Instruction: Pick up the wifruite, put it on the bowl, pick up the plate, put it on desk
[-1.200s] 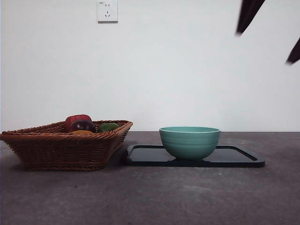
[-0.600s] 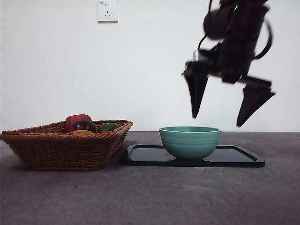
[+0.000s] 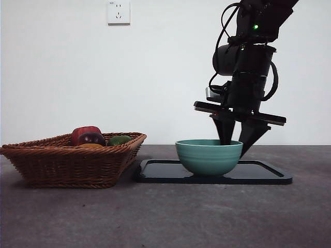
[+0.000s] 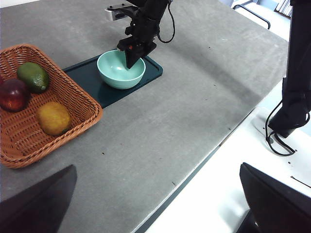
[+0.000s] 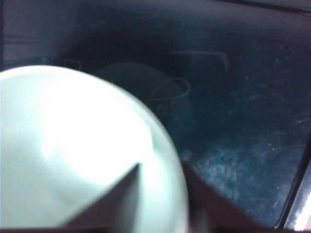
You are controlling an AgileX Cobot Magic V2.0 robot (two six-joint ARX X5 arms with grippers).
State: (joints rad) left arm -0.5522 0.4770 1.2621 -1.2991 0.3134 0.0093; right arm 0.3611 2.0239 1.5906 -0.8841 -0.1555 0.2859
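Wicker basket [image 3: 72, 160]: left of the bowl, holding the wifruite [image 4: 53, 118], not yet picked, beside a dark red fruit [image 4: 13, 94] and green fruit [image 4: 33, 76].
Bowl [image 3: 209, 156]: empty, standing on the dark plate [image 3: 264, 174], which is not yet moved.
Right gripper [image 3: 235, 147]: jaws apart, straddling the bowl's right rim, one inside, one outside.
Left gripper [image 4: 155, 204]: waiting, jaws apart, empty.
Desk [image 3: 165, 217]: open room in front of the bowl and right of the plate.

Orange-brown wifruite [image 4: 53, 118] in basket; mint bowl [image 3: 209, 156] upright on dark plate.
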